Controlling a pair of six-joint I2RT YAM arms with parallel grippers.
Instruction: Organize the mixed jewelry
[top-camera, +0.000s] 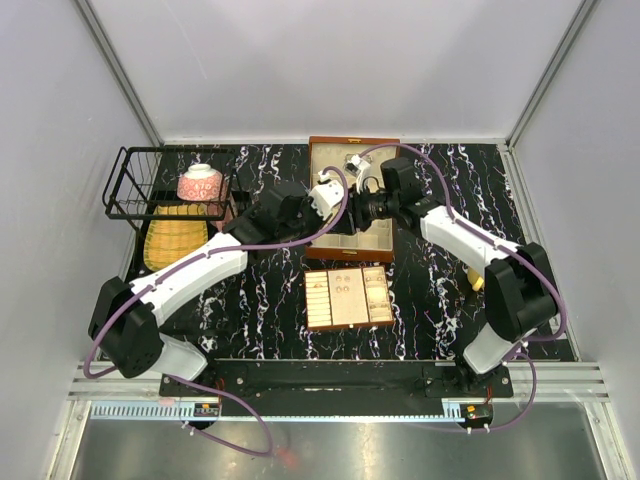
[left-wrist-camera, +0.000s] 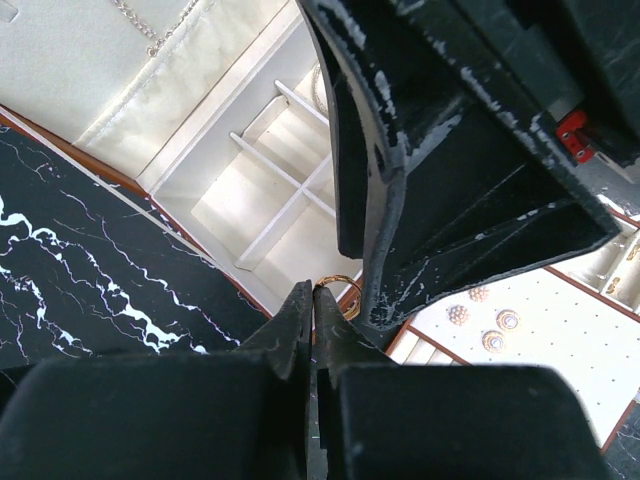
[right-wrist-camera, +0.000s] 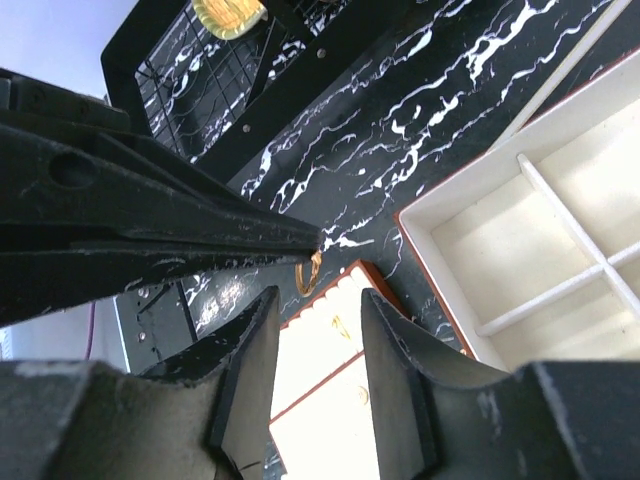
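Observation:
A small gold ring (left-wrist-camera: 343, 283) is pinched at the tips of my left gripper (left-wrist-camera: 313, 295), which is shut on it. In the right wrist view the same ring (right-wrist-camera: 309, 273) hangs from the left gripper's dark fingertips (right-wrist-camera: 200, 235), just beyond my right gripper (right-wrist-camera: 318, 295). The right gripper's jaws stand open with nothing between them. Both grippers meet above the open brown box (top-camera: 352, 141) with its white compartments (left-wrist-camera: 270, 190). A fine chain (left-wrist-camera: 150, 30) lies in the box's padded lid. Small earrings (left-wrist-camera: 495, 325) sit on the cream tray insert (top-camera: 348, 297).
A black wire basket (top-camera: 165, 185) at the back left holds a pink-and-white bowl (top-camera: 200, 183), with a yellow bamboo mat (top-camera: 172, 240) beside it. The cream tray (right-wrist-camera: 320, 390) lies on the black marble in front of the box. Something yellow (top-camera: 476, 281) peeks from behind the right arm.

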